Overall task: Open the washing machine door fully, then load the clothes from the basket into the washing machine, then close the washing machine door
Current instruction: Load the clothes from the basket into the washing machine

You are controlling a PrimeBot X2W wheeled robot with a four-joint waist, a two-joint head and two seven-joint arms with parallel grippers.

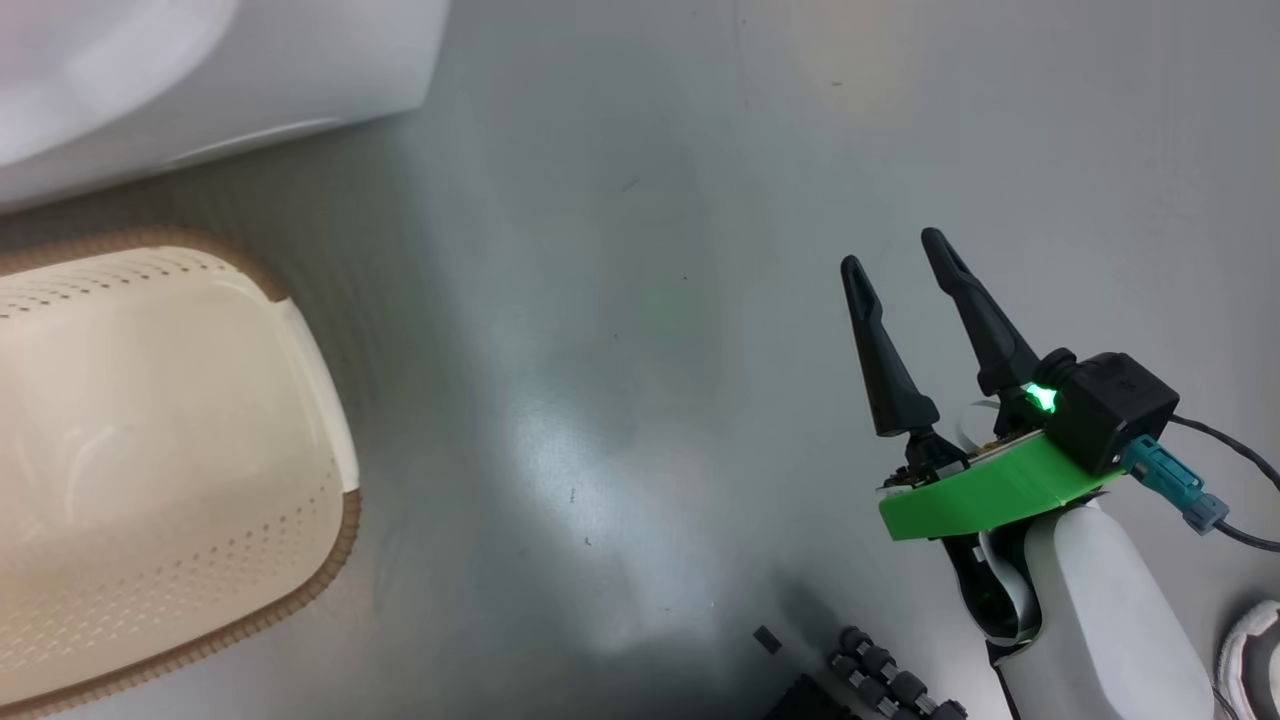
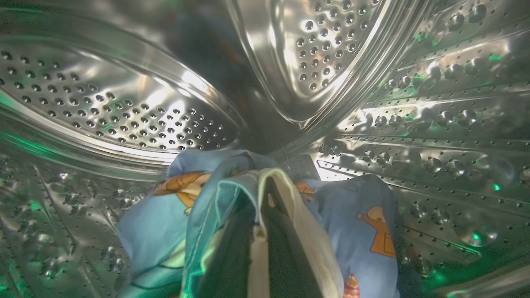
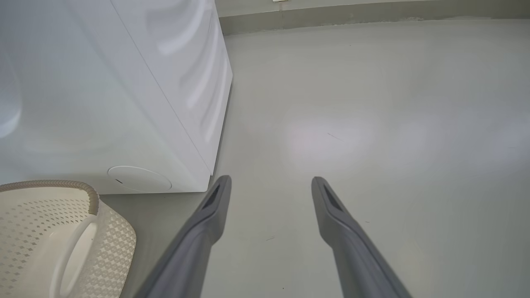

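My left gripper [image 2: 263,194] is deep inside the washing machine's steel perforated drum [image 2: 124,99]. It is shut on the clothes [image 2: 364,223], light blue fabric with orange cartoon figures plus a beige cloth draped over its dark fingers. Their tips are hidden by the fabric. My right gripper [image 1: 892,250] hangs open and empty over bare floor, right of the washing machine [image 1: 250,70]. In the right wrist view that gripper [image 3: 271,182] points past the corner of the white washing machine [image 3: 103,82]. The cream basket [image 1: 330,560] stands at the left, its inside looking bare; its rim [image 3: 54,184] lies beside the machine's front. The washing machine door is out of view.
Grey glossy floor [image 1: 650,300] stretches between the basket and my right arm. Black parts of my base [image 1: 880,680] sit at the bottom edge. A dark cable [image 1: 1230,440] trails from the right wrist. A wall skirting [image 3: 372,12] runs along the far side.
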